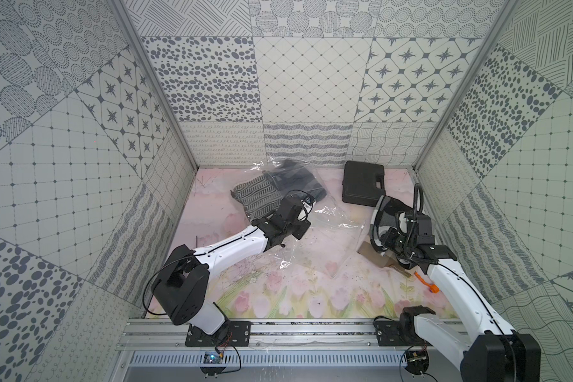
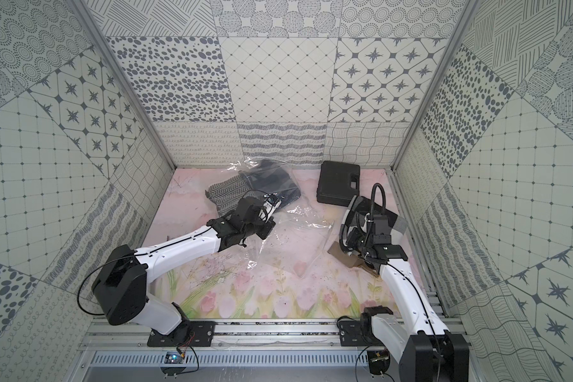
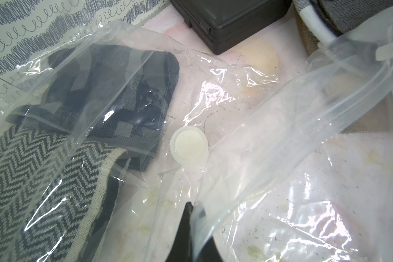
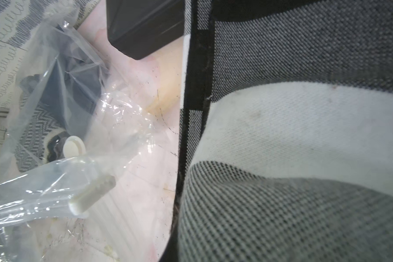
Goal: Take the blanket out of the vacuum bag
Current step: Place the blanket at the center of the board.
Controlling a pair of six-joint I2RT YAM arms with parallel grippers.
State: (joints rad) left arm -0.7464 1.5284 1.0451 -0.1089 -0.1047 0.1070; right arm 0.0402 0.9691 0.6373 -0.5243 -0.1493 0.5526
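The vacuum bag point(image 1: 325, 231) point(image 2: 291, 228) lies crinkled across the middle of the floor. Its round white valve cap point(image 3: 188, 145) point(image 4: 74, 145) and white zip slider point(image 4: 91, 192) both show. Inside its far end sit a dark folded cloth point(image 3: 114, 95) and a chevron-knit cloth point(image 1: 258, 195) point(image 3: 43, 181). My left gripper point(image 1: 306, 201) point(image 3: 192, 206) is shut on a fold of the bag's film near the valve. A grey-and-white woven blanket point(image 1: 386, 211) point(image 4: 293, 124) lies outside the bag, draped over my right gripper point(image 1: 389, 236). It hides that gripper's fingers.
A black hard case point(image 1: 363, 182) point(image 2: 338, 182) lies at the back right, just beyond the blanket. Brown cloth lies under the right wrist. Patterned walls close in three sides. The arm bases stand on the metal rail point(image 1: 311, 330) in front.
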